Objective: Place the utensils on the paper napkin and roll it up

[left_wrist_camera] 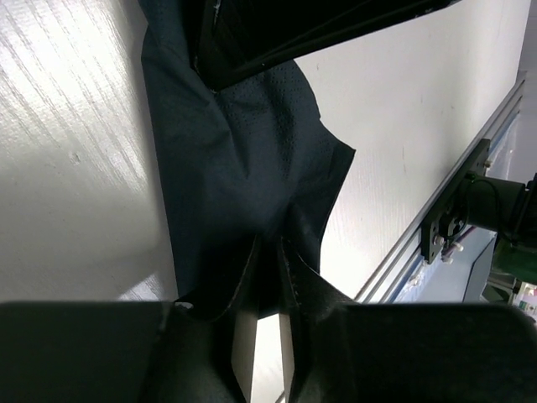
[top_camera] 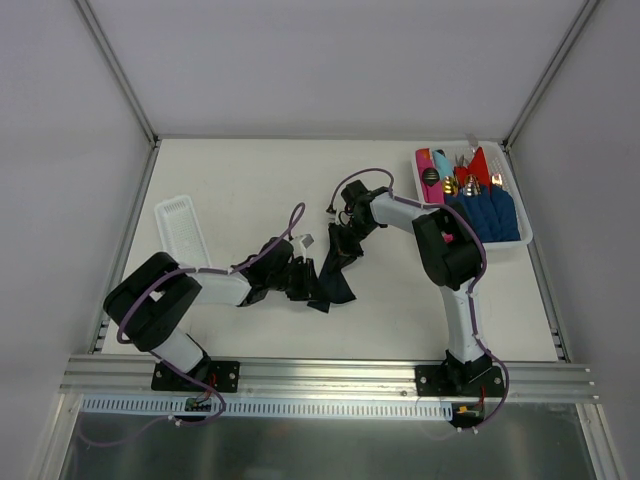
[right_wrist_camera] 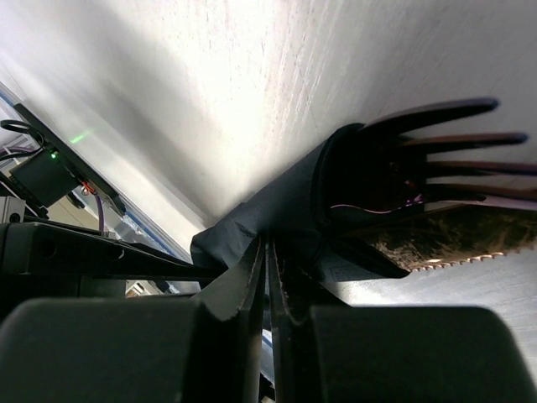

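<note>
The paper napkin (top_camera: 335, 287) is a crumpled near-black sheet in the middle of the table, between the two arms. My left gripper (top_camera: 303, 280) comes in from the left and is slightly open over the napkin (left_wrist_camera: 235, 168), its fingertips (left_wrist_camera: 270, 243) just above the dark paper. My right gripper (top_camera: 345, 250) reaches in from the back right. In the right wrist view it (right_wrist_camera: 268, 243) is shut on the napkin's edge (right_wrist_camera: 277, 201). A fork (right_wrist_camera: 453, 138) and a serrated knife (right_wrist_camera: 453, 239) stick out of the wrapped napkin just beyond the right fingers.
A white tray (top_camera: 520, 245) at the back right holds blue rolled napkins (top_camera: 490, 215), red and pink ones and gold utensils. A long white ribbed tray (top_camera: 183, 228) lies at the left. An aluminium rail (top_camera: 320, 375) runs along the near edge.
</note>
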Action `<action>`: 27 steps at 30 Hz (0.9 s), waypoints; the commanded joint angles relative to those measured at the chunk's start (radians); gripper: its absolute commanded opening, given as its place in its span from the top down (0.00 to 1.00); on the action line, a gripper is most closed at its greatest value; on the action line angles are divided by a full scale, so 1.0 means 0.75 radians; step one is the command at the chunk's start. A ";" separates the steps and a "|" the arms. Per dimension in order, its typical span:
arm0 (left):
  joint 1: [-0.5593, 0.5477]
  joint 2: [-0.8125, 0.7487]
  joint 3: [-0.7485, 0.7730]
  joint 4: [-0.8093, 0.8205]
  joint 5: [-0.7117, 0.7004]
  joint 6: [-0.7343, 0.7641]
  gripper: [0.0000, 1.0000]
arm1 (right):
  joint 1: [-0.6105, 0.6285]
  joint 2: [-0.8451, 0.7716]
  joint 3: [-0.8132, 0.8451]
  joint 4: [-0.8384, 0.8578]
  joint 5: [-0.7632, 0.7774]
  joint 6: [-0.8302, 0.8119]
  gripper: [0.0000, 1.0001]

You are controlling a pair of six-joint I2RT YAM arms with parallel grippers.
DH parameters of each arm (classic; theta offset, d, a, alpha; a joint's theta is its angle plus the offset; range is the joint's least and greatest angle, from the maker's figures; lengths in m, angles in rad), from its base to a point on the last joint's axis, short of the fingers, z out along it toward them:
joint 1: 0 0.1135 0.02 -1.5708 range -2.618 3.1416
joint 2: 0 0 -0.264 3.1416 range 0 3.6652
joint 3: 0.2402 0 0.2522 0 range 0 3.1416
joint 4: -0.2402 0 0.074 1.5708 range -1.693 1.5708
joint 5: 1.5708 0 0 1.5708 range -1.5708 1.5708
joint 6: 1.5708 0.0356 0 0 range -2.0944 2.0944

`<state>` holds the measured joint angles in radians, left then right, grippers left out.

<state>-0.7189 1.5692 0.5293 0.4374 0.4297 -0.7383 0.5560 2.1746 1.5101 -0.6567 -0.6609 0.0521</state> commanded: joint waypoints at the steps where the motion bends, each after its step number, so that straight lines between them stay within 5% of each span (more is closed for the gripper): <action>1: -0.005 -0.053 -0.037 -0.021 0.034 -0.009 0.85 | -0.005 0.054 0.001 -0.030 0.126 -0.047 0.92; 11: -0.005 -0.139 0.006 -0.002 0.006 -0.063 0.84 | -0.007 0.054 0.003 -0.033 0.126 -0.045 0.94; 27: -0.005 0.135 -0.068 0.290 0.161 -0.200 0.94 | -0.015 0.058 0.009 -0.035 0.120 -0.041 0.95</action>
<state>-0.7189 1.6459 0.5014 0.5961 0.4995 -0.8742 0.5526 2.1838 1.5150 -0.6662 -0.6693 0.0525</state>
